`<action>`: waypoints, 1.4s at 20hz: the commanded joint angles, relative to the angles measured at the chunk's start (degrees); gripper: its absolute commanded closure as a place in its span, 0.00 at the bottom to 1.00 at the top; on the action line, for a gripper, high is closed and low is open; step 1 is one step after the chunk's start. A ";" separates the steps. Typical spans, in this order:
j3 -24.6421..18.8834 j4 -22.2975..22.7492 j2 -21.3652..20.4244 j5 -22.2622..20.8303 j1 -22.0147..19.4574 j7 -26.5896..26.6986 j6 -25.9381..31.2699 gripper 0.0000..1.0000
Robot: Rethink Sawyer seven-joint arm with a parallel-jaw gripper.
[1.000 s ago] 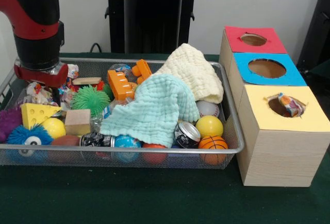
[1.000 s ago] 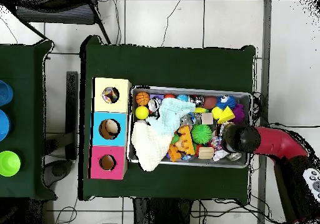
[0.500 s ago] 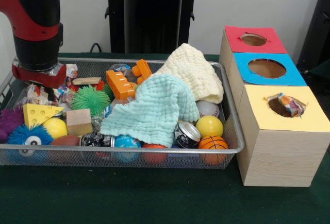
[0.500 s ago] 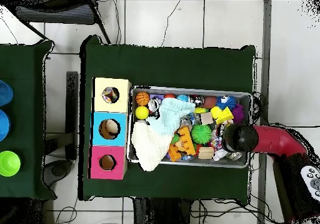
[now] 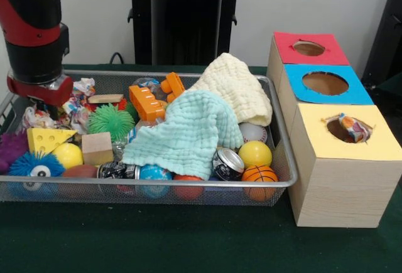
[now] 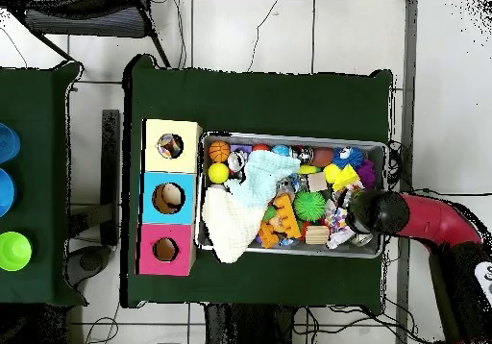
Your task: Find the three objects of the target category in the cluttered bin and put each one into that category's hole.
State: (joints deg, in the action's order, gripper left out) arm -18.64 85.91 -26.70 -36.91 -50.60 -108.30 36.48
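One crumpled wrapper (image 5: 355, 128) already sits in the yellow hole (image 5: 344, 128). Your claw (image 5: 39, 100) has drifted toward 9 o'clock over the wire bin (image 5: 286, 160), above the crumpled wrappers (image 5: 74, 91) there; likely a second pick. I cannot tell whether it is spread or pinching. The mint cloth (image 5: 188, 132) and cream cloth (image 5: 233, 88) bury much at centre.

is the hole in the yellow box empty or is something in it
Not empty. A crumpled wrapper sits in the yellow box's hole, poking above the rim; the overhead view shows it too.
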 commanded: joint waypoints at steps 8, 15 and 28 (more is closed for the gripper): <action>-6.99 2.82 -6.36 8.08 -0.68 9.73 11.46 1.00; -7.38 3.58 -9.75 9.63 -0.29 9.81 13.59 1.00; -7.14 3.71 -7.61 6.75 -0.26 8.56 6.82 1.00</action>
State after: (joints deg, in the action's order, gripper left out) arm -21.87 86.46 -35.99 -28.98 -51.56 -108.30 44.04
